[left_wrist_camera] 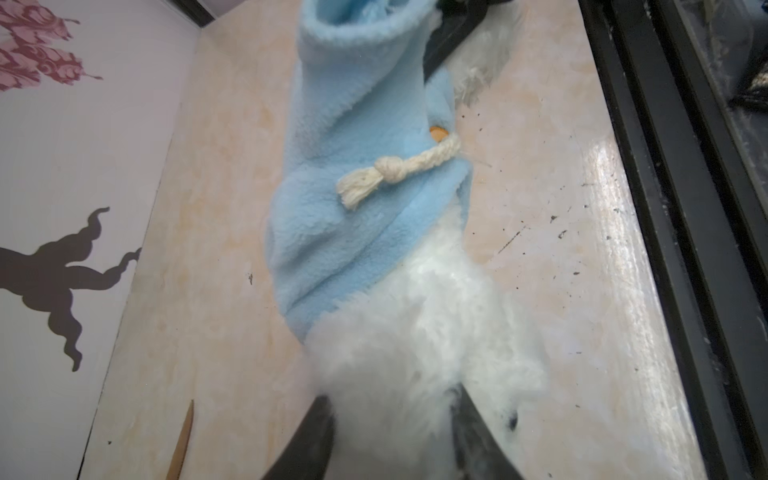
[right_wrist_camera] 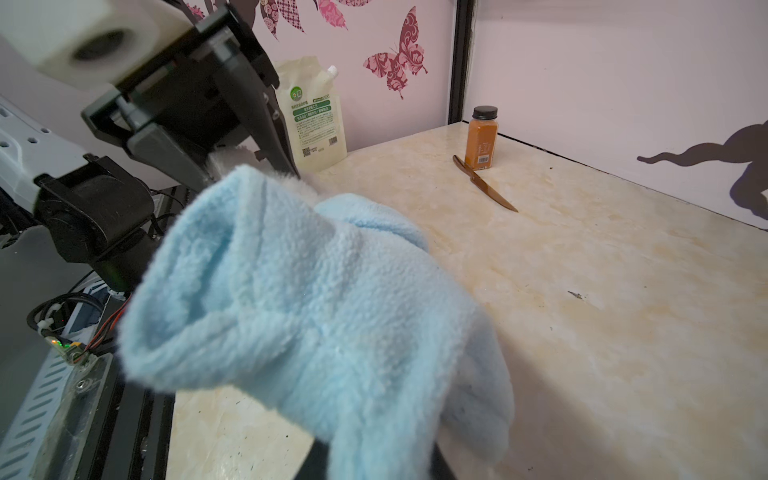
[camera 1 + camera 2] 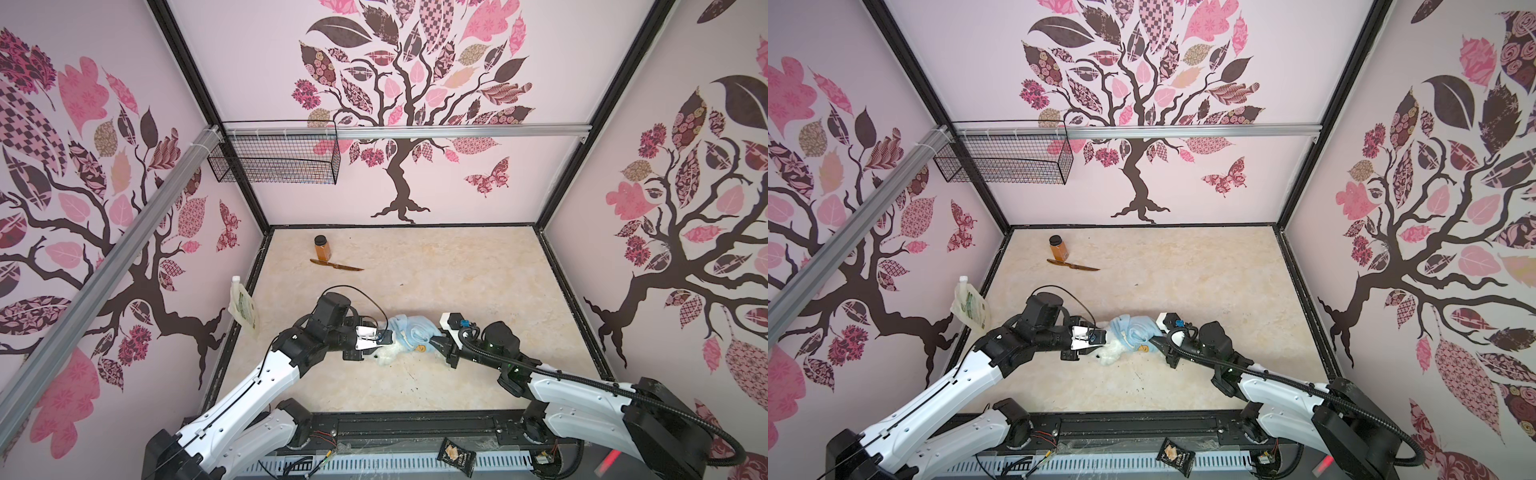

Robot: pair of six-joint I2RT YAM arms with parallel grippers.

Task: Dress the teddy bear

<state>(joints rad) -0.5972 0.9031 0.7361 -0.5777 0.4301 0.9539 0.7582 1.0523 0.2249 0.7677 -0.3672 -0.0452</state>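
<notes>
The white fluffy teddy bear (image 3: pixel 388 354) (image 3: pixel 1109 354) is held up above the table between both arms, its upper part wrapped in a light blue shirt (image 3: pixel 409 328) (image 3: pixel 1133 330) with an orange patch (image 3: pixel 421 348). My left gripper (image 1: pixel 390 415) (image 3: pixel 385 337) is at the bear's bare end, open, its jaws apart with white fur (image 1: pixel 415 324) filling the gap. My right gripper (image 2: pixel 374 461) (image 3: pixel 436 338) is at the other end, shut on a fold of the shirt (image 2: pixel 311 291). The shirt (image 1: pixel 353 208) has a white knotted cord (image 1: pixel 395 170). The bear's face is hidden.
An orange spice jar (image 3: pixel 321 246) and a brown knife (image 3: pixel 336 266) sit at the back left. A pouch (image 3: pixel 243 309) leans on the left wall. A wire basket (image 3: pixel 274 160) hangs above. A black packet (image 3: pixel 456 455) lies on the front rail.
</notes>
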